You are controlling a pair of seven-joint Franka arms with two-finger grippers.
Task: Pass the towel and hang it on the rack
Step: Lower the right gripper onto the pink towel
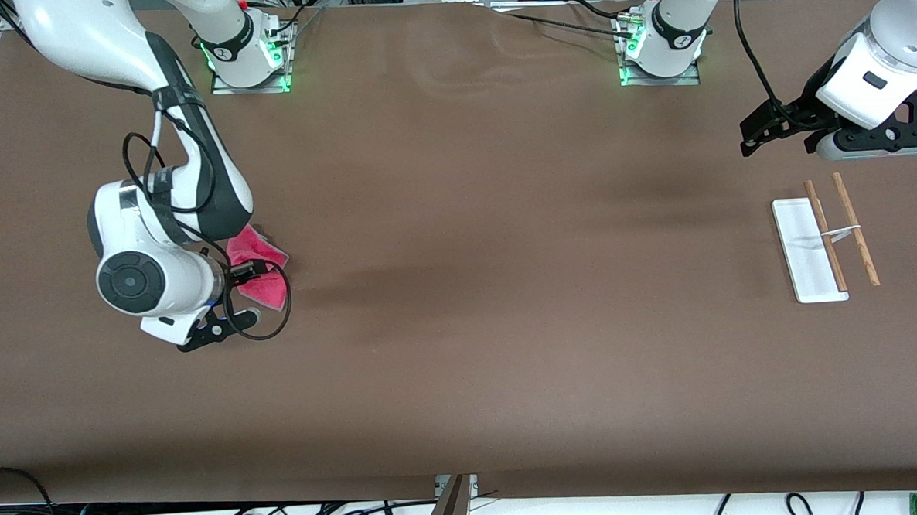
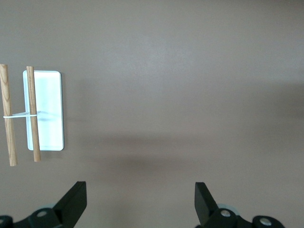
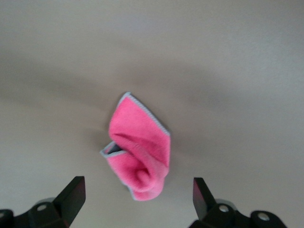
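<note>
The towel (image 3: 140,152), a crumpled pink terry cloth with grey edging, is seen on the brown table (image 1: 461,327) at the right arm's end, directly under the spread right claw (image 3: 137,202). The left claw (image 2: 140,206), also spread, waits near the wooden-rod rack (image 1: 822,245).

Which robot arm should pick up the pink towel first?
The right arm, probably. Its open right gripper hangs right over the towel, which lies crumpled on the table. The left gripper, also open, waits at the left arm's end of the table, near the rack.
</note>
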